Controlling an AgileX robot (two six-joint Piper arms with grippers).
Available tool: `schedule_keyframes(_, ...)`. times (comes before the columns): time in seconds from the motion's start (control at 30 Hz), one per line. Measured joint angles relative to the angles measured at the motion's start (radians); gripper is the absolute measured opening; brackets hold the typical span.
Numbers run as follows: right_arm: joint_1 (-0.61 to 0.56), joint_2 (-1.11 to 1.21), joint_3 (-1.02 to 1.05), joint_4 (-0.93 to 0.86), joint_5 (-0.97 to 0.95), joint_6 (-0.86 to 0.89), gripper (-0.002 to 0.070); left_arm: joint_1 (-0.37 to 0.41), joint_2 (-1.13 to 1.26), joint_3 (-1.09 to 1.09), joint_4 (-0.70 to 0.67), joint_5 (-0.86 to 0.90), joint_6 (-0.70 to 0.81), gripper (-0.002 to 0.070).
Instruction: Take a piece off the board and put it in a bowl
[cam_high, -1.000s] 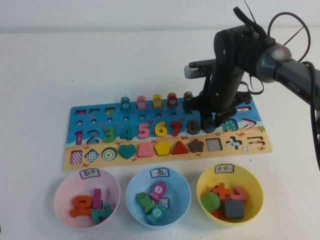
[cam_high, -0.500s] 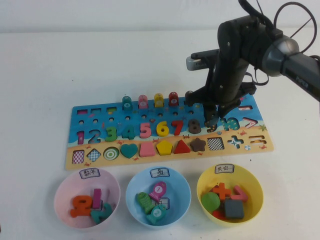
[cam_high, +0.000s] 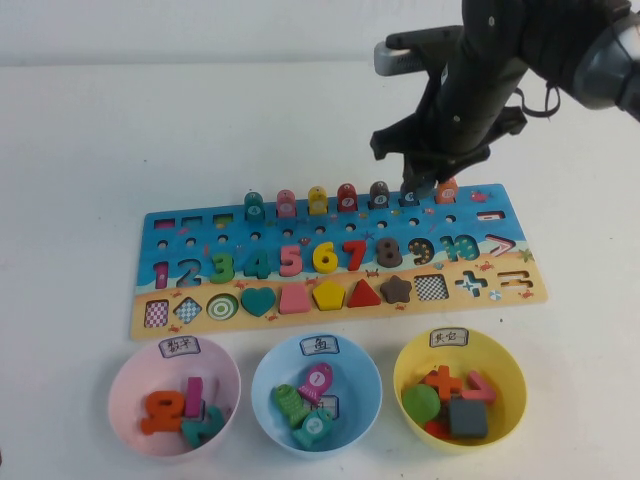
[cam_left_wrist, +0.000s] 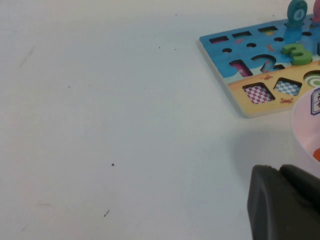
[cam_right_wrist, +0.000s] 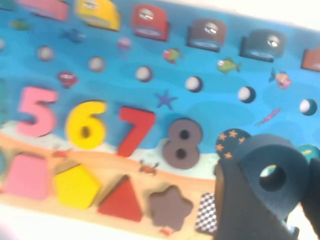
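Pinching slate piece (cam_right_wrist: 272, 170), right claw (cam_high: 415, 185) overhangs board (cam_high: 190, 235); left claw (cam_left_wrist: 280, 175) flanks bowl (cam_left_wrist: 306, 135).

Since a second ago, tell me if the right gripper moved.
Yes. The right gripper, holding the 9, rose from the board's numeral row toward its fish pegs. Left gripper sits by the pink bowl.

Your right arm (cam_high: 500, 60) was matte black all over, chunky and rounded, with a silver-grey cap (cam_high: 386, 58) jutting from its wrist. Thin black cables (cam_high: 530, 100) looped off its side, and a grey rounded joint housing (cam_high: 612, 55) showed behind. The right gripper (cam_high: 418, 188), black too, hung above the table's (cam_left_wrist: 100, 125) far side, its fingers (cam_right_wrist: 240, 200) dark and blocky. Your left gripper (cam_left_wrist: 285, 202) sat low over the table: smooth black, soft-edged.
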Motion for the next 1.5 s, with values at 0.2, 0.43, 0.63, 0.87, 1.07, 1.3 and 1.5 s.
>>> schedule_keyframes(0.2,0.061,-0.078,0.014,-0.006,0.002,-0.029,0.0241,0.000,0.000,0.000,0.000,0.000,0.000,-0.0004)
schedule_keyframes(0.43,0.138,-0.118,0.046,-0.009,0.006,-0.034,0.0241,0.000,0.000,0.000,0.000,0.000,0.000,-0.0005)
schedule_keyframes(0.63,0.259,-0.118,0.050,-0.009,0.006,-0.034,0.0241,0.000,0.000,0.000,0.000,0.000,0.000,-0.0005)
schedule_keyframes(0.87,0.425,-0.118,0.050,-0.009,0.006,-0.034,0.0241,0.000,0.000,0.000,0.000,0.000,0.000,-0.0005)
schedule_keyframes(1.07,0.513,-0.107,0.050,-0.009,0.006,-0.035,0.0241,0.000,0.000,0.000,0.000,0.000,0.000,-0.0005)
schedule_keyframes(1.3,0.535,-0.036,0.050,0.018,0.006,-0.035,0.0241,0.000,0.000,0.000,0.000,0.000,0.000,-0.0005)
schedule_keyframes(1.5,0.535,0.020,0.050,0.070,0.006,-0.035,0.0241,0.000,0.000,0.000,0.000,0.000,0.000,-0.0005)
